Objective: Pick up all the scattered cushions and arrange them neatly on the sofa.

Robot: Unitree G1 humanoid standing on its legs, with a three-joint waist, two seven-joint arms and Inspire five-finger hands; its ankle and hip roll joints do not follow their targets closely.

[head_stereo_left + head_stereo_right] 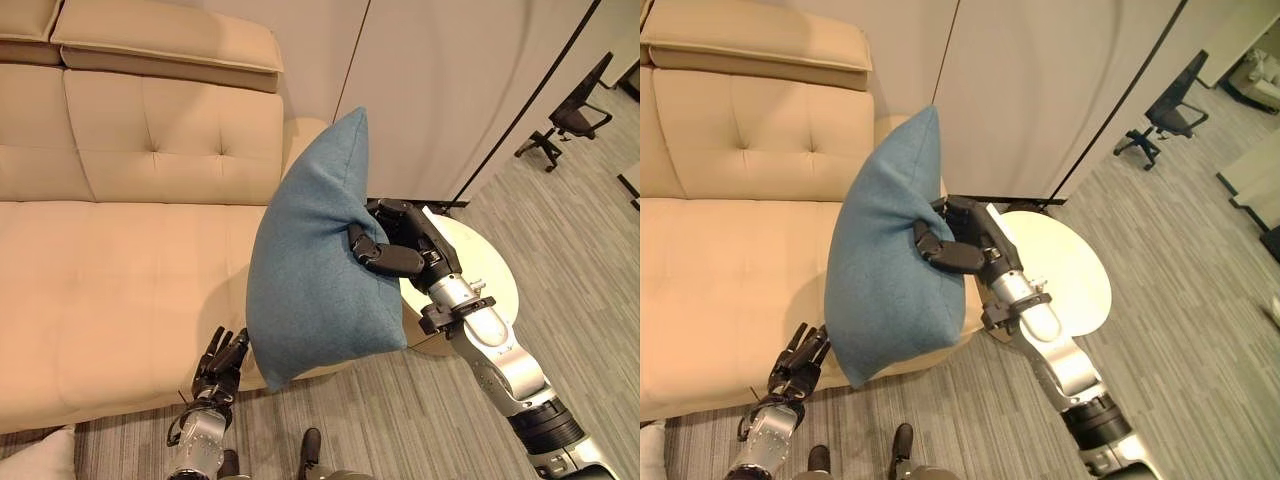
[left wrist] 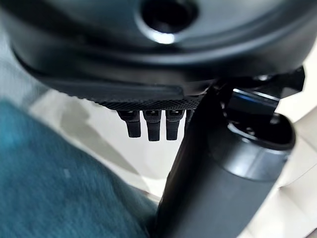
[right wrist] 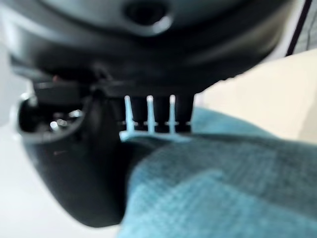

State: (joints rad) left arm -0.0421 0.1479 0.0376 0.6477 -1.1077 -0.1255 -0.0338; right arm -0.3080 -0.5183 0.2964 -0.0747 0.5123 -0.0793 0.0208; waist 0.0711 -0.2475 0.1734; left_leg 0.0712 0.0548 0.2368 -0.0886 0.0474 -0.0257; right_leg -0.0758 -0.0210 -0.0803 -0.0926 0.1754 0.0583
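Teal, felt-like fabric covers the cushion (image 1: 315, 270), which hangs in the air in front of the sofa (image 1: 120, 260), over the front edge of the seat near the sofa's right end. Its long axis runs close to upright, tilted a little: the upper corner points up and slightly toward the robot's right, level with the padded backrest, while the lower corner points down toward the grey striped carpet (image 1: 400, 420). The cushion is plump and plain, with sharp corners and a deep dent on its right edge where it is gripped. The right hand (image 1: 392, 248) is clenched on that edge about halfway up, its thumb (image 1: 385, 262) curled over the near face and the cloth bunched between it and the fingers. The right wrist view shows the same teal weave pressed up against the hand. The left hand (image 1: 222, 362) sits low beside the cushion's bottom corner with its fingers straight and slack, gripping nothing; whether they touch the cloth I cannot tell. A round cream side table (image 1: 1070, 270) stands behind the right forearm. A black office chair (image 1: 572, 112) stands well apart on the carpet, past a white partition (image 1: 450, 90).
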